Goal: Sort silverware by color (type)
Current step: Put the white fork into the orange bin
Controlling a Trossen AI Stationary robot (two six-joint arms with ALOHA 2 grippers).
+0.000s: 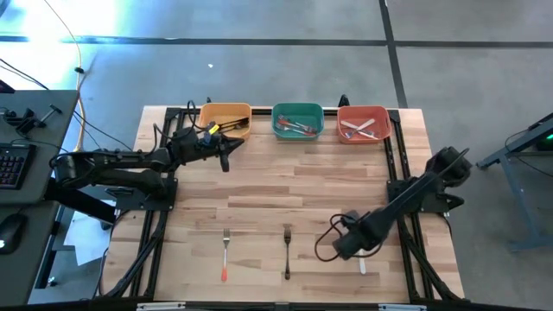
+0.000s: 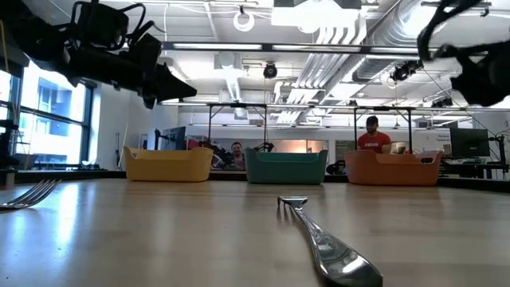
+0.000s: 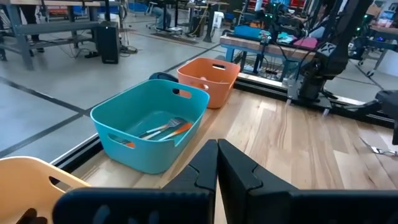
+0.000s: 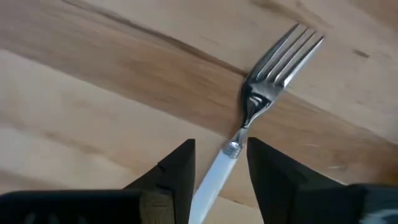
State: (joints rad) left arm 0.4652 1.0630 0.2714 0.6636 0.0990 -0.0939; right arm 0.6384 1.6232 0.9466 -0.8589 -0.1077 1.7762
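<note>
Right now we have our right tool (image 4: 217, 168) low over the near right part of the wooden table (image 1: 285, 186), its fingers spread to either side of a white-handled fork (image 4: 261, 109). The fork lies flat on the wood, tines pointing away from the tool, and the white handle runs back between the two fingers; we cannot tell whether the fingers touch it.

Our left tool (image 3: 217, 165) sits raised at the far left of the table, just in front of the yellow bin (image 1: 226, 117), with its fingers pressed together and nothing between them.

Two more forks lie on the near part of the table: one with a red-orange handle (image 1: 225, 253) toward the left and one with a black handle (image 1: 288, 250) near the middle, well apart from each other and both with tines pointing toward the bins.

Along the far edge stand the yellow bin, a teal bin (image 1: 298, 122) and an orange bin (image 1: 363, 123) side by side. The teal one holds pieces with red-orange handles, the orange one holds white-handled pieces.
</note>
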